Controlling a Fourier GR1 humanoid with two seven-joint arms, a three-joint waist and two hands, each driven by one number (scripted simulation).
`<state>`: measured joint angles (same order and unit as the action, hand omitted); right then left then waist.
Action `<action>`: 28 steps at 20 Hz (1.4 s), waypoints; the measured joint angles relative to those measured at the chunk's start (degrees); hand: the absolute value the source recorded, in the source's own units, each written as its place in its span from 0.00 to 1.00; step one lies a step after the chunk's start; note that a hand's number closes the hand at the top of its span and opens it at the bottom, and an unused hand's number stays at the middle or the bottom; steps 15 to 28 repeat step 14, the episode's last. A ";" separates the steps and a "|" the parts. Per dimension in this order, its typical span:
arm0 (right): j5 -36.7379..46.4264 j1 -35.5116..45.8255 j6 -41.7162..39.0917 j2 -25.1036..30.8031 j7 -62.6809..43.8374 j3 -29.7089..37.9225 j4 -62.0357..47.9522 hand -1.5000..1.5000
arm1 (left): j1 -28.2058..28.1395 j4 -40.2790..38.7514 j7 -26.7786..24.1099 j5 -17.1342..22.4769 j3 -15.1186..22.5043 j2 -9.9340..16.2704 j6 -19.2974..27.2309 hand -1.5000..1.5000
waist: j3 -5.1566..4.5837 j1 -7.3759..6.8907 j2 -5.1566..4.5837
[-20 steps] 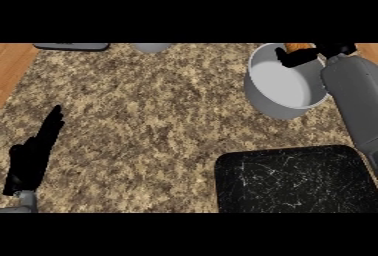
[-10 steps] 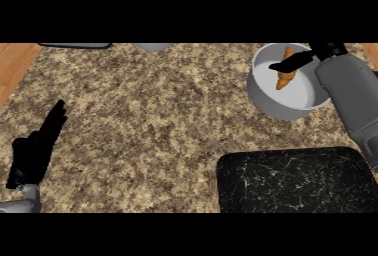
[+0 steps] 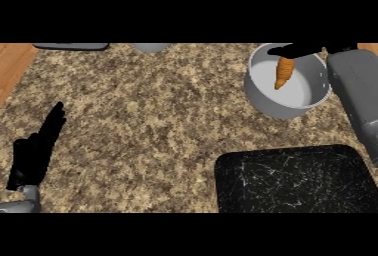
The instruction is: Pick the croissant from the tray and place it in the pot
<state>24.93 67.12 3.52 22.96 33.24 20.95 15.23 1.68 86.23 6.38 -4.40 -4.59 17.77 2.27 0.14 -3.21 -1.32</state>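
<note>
The orange croissant [image 3: 283, 73] lies inside the grey pot [image 3: 260, 98] at the upper right, its long side running from the far rim toward the middle. My right hand [image 3: 298, 49] is over the pot's far rim, fingers stretched out to the left just above the croissant's upper end, not curled round it. The grey right forearm runs down the right edge. The black tray [image 3: 295, 180] sits at the lower right with nothing on it. My left hand [image 3: 35, 152] rests open at the lower left, fingers up.
A flat grey object [image 3: 71, 46] and a rounded grey object [image 3: 150, 47] sit at the counter's far edge. A wooden strip [image 3: 12, 62] borders the speckled counter [image 3: 148, 125] on the left.
The right hand's fingers have come off the croissant and straightened; the croissant now shows all but its upper end inside the pot, lower than before. The left hand has stayed put.
</note>
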 measured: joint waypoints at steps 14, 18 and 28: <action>-8.62 -4.30 -22.40 11.38 2.46 6.86 -3.46 0.00 | -1.90 1.30 0.30 -0.55 -0.81 -0.54 -0.21 0.50 | -0.06 1.38 0.55; -8.62 -4.30 -22.40 11.38 2.46 6.86 -3.46 0.00 | -1.90 1.30 0.30 -0.55 -0.81 -0.54 -0.21 0.50 | -0.06 1.38 0.55; -8.62 -4.30 -22.40 11.38 2.46 6.86 -3.46 0.00 | -1.90 1.30 0.30 -0.55 -0.81 -0.54 -0.21 0.50 | -0.06 1.38 0.55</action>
